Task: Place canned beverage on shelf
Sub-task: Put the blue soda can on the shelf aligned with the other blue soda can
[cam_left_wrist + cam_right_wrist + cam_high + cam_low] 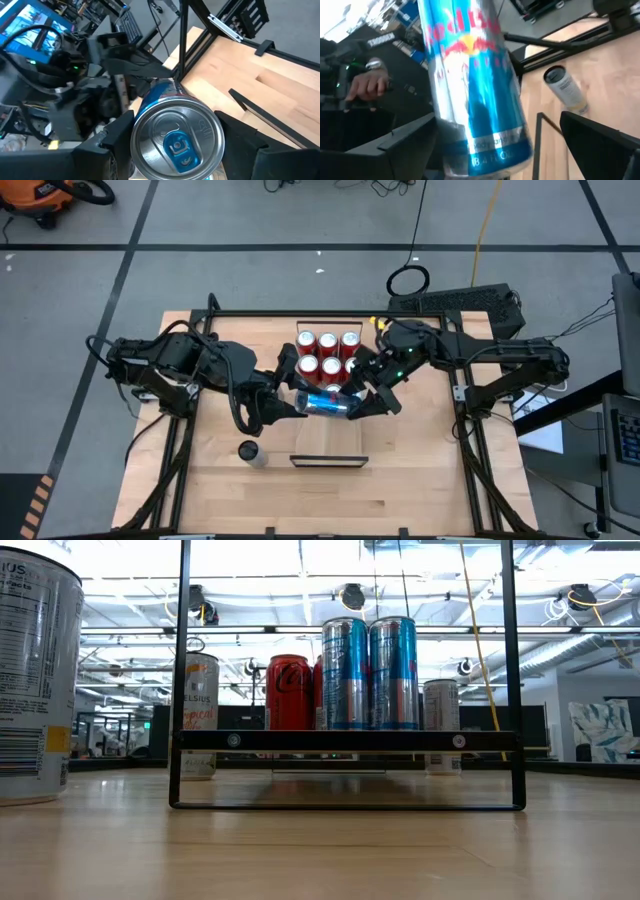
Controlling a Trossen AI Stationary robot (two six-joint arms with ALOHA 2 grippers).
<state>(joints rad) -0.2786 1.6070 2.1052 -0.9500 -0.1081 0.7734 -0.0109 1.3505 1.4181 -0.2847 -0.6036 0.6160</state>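
L gripper (283,406) clamps blue can (322,404) sideways for handoff; R gripper (362,402), at can's other end, fingers spread, no grip.

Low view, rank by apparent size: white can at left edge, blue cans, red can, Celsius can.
1. White can: largest, though nearest the camera.
2. Blue cans: the two look alike.
3. Red can and Celsius can: both partly behind the black bar, unsure.

A blue can (322,404) is held on its side above the table's centre, with the left gripper (283,407) at its nine o'clock end and the right gripper (362,402) at its three o'clock end. Six red cans (327,353) stand at twelve o'clock of it. A white can (252,452) stands at eight o'clock.
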